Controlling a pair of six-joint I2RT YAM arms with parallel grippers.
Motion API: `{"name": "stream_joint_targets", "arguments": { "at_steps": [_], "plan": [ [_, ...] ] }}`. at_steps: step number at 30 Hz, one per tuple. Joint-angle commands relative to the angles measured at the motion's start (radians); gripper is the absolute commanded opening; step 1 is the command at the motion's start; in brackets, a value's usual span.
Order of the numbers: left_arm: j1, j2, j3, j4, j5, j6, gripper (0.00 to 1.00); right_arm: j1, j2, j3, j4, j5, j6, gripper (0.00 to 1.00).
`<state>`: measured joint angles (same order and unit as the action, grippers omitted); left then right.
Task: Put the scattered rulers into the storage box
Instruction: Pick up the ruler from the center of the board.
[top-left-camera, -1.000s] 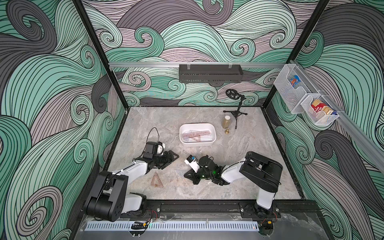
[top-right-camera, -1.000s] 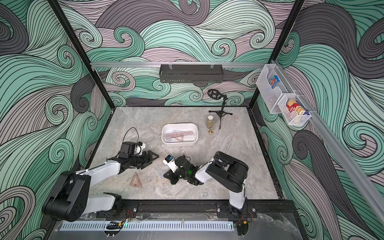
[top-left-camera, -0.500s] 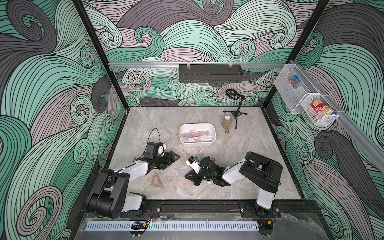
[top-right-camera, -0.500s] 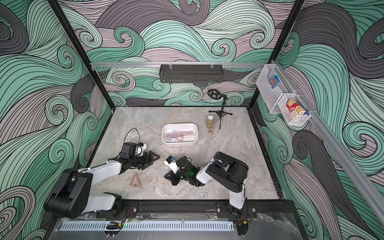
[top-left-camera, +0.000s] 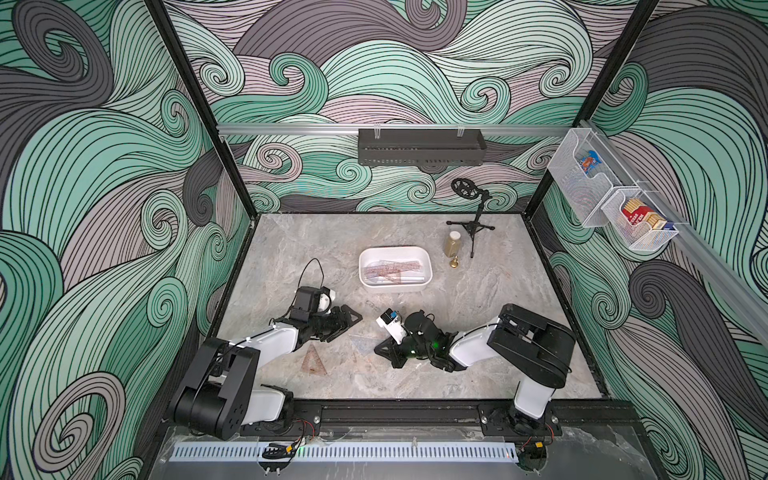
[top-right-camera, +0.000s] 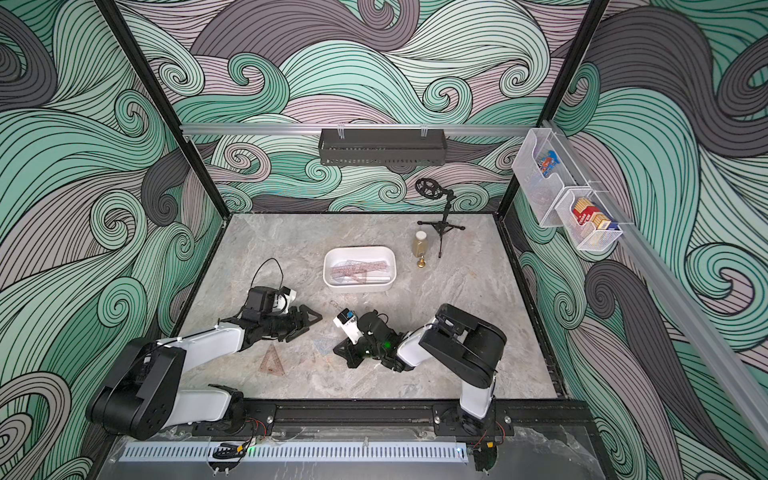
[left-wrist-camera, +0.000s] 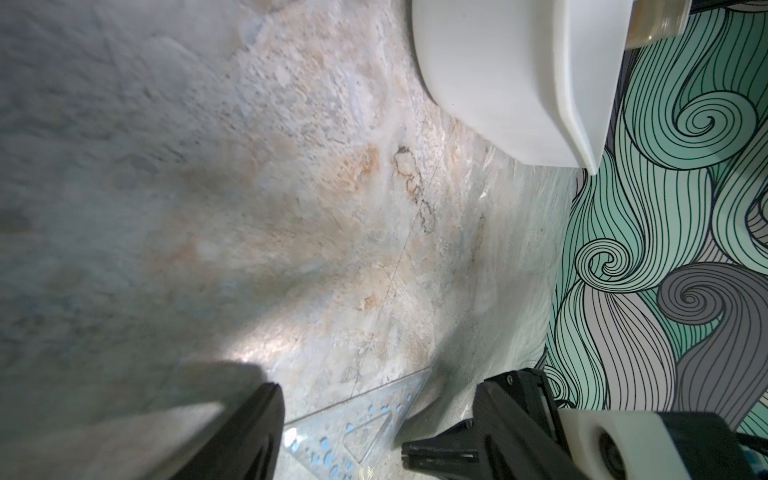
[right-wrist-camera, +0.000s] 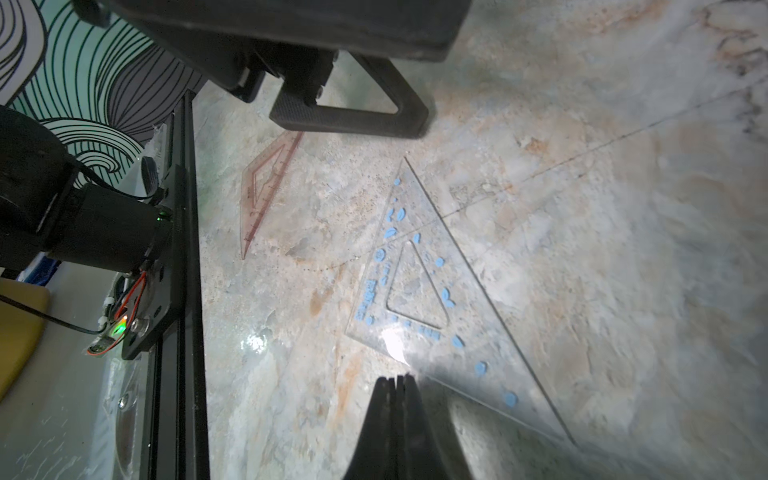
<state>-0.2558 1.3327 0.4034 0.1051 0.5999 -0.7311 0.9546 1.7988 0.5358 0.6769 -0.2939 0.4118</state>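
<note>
Touching a set square (right-wrist-camera: 478, 353) near the desk's (top-left-camera: 478, 299) front edge, clenched right gripper (right-wrist-camera: 397, 380) seemingly steadies it for the wide-open left gripper (top-left-camera: 345, 327).

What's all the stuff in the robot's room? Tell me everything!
storage box: 1, white, middle of table
rulers: several, reddish and clear, inside box
reddish set square: 1, reddish-brown, table front
bluish set square: 1, clear, table front middle
bottle: 1, amber, beside box
brass piece: 1, gold, beside bottle
tripod stand: 1, black, back right
wall tray: 1, black, back wall
mesh baskets: 2, white, right wall
left gripper: 1, black, open
right gripper: 1, black, shut
</note>
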Motion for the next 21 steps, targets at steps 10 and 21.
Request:
{"name": "stream_joint_targets", "arguments": {
  "at_steps": [10,21],
  "plan": [
    [0.004,-0.107,0.043,-0.156,-0.087,0.02,0.74,-0.074,0.084,0.069,-0.091,0.029,-0.045,0.0],
    [0.047,-0.13,0.039,-0.195,-0.078,0.013,0.74,-0.095,-0.004,0.109,-0.049,-0.022,-0.032,0.0]
  ]
}}
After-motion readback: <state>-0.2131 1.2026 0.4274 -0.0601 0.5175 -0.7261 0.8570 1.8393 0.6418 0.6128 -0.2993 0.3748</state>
